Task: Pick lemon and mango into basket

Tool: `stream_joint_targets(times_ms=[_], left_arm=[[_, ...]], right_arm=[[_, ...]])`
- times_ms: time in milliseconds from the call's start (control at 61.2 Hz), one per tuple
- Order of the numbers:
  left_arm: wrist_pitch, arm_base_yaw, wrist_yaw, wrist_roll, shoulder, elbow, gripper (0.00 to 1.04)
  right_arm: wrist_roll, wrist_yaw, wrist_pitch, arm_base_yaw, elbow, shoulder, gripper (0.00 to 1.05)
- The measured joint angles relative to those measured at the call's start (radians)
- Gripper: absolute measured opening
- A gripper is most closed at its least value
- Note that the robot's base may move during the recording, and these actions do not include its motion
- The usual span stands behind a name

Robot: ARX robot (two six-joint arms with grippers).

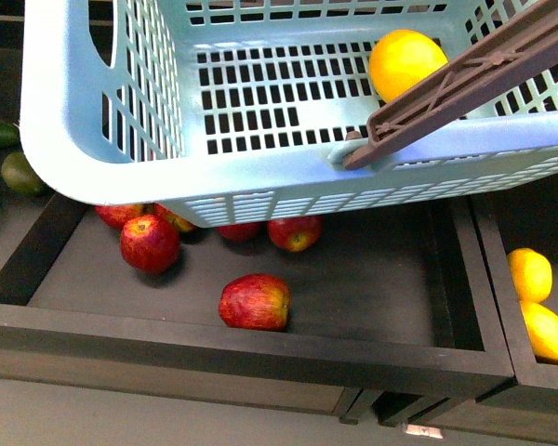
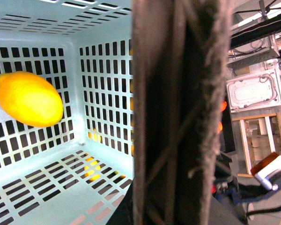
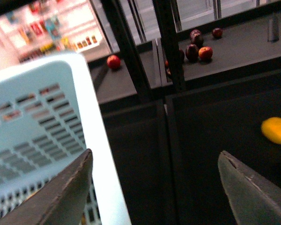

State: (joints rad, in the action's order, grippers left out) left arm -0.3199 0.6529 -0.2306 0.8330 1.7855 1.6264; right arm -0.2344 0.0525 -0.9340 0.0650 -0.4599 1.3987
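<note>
Dark crates [image 1: 260, 339] below; smooth oval yellow lemon [image 1: 405, 61] lies inside basket [image 1: 74, 121], my spread right claw [image 3: 154, 187] outside its wall; left claw unseen, can't tell.

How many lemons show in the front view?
3: one lemon in the basket; two more lemons in the right-hand bin. The basket may hide others.

Black tray [image 1: 381, 279] holds red apples [image 1: 255, 302] — the neighbouring tray [image 1: 530, 223] holds two yellow fruits [image 1: 530, 274].
</note>
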Motion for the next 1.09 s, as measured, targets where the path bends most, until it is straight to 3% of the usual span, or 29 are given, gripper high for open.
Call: stream_joint_targets(times_ms=[98,424,604,751,1012,1094], left_arm=[[0.0,0.0,0.001,0.0,0.0,0.0,0.05],[0.0,-0.001,0.0,-0.001,-0.001,0.0,0.05],[0.0,0.0,-0.005,0.001,-0.001,0.0,0.05],[0.0,0.0,0.002,0.0,-0.001,0.0,0.05],[0.0,0.0,0.0,0.0,-0.001,0.0,0.05],[0.0,0.003,0.001,-0.001,-0.001,0.0,0.05]], right_arm=[[0.143,-0.014,-0.004,-0.017,0.077,-0.069,0.55],[0.217,-0.053,0.011,-0.063,0.251,-0.258,0.02],[0.227,-0.053,0.061,-0.063,0.321,-0.373,0.02],[0.229,-0.053,0.069,-0.063,0.336,-0.406,0.22],[0.229,-0.053,0.07,-0.063,0.336,-0.408,0.8],[0.229,-0.058,0.071,-0.063,0.336,-0.408,0.92]])
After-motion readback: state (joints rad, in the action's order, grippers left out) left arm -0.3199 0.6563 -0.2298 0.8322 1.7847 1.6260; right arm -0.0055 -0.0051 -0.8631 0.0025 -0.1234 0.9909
